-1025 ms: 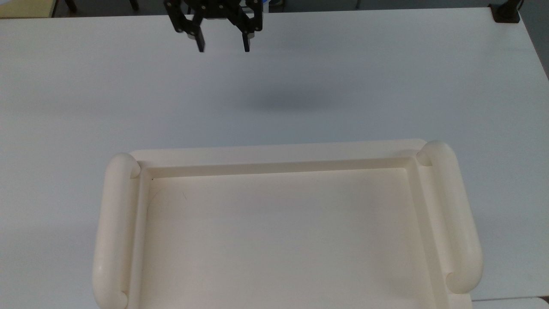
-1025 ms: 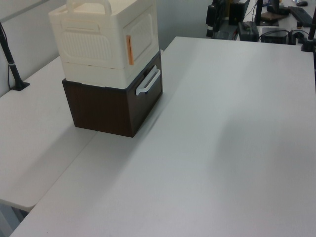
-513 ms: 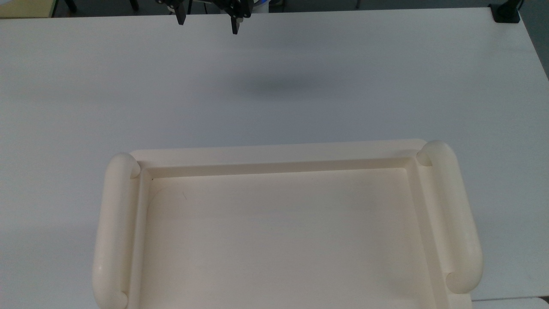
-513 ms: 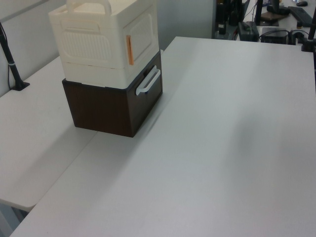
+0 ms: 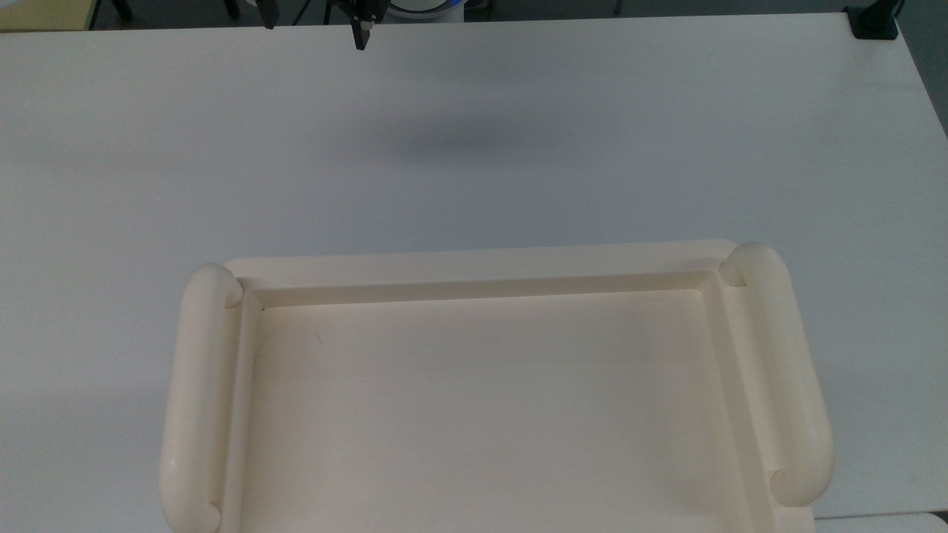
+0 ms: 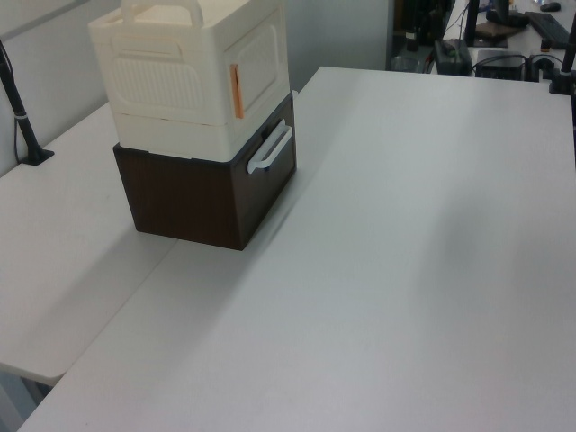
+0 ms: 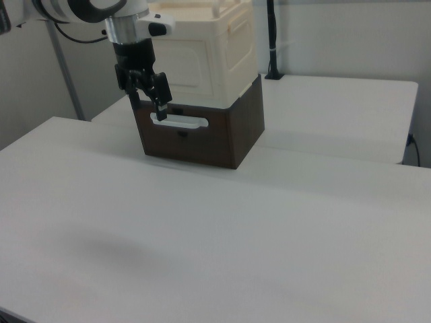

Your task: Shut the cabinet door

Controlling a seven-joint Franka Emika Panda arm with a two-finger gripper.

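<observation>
1. Nearest in the right view, a broad white flat table is stretching across the whole foreground, and a faint grey shadow is lying on it towards the right view's left.
2. Beyond that, the black two-finger gripper is hanging above the table from a white and black arm, pointing downward. Its fingers are standing well apart and are gripping nothing. In the top view the gripper is poking in at the upper edge, again with a wide gap between the tips.
3. Behind the gripper in the right view, a dark brown wooden box with a white bar handle is sitting on the table. The gripper is overlapping the handle in that picture; I cannot tell whether they are touching.
4. On top of the brown box, the large cream cabinet is resting. In the top view its recessed tray-like top is filling the lower half, with a thick rounded rail running along each side.
5. The cabinet door, a cream panel on the face above the white handle, is seeming to lie flush with the cabinet front in the left view, with a narrow orange strip showing at its edge.
6. Farthest back in the right view, a thin black pole is standing on the table behind the cabinet.
</observation>
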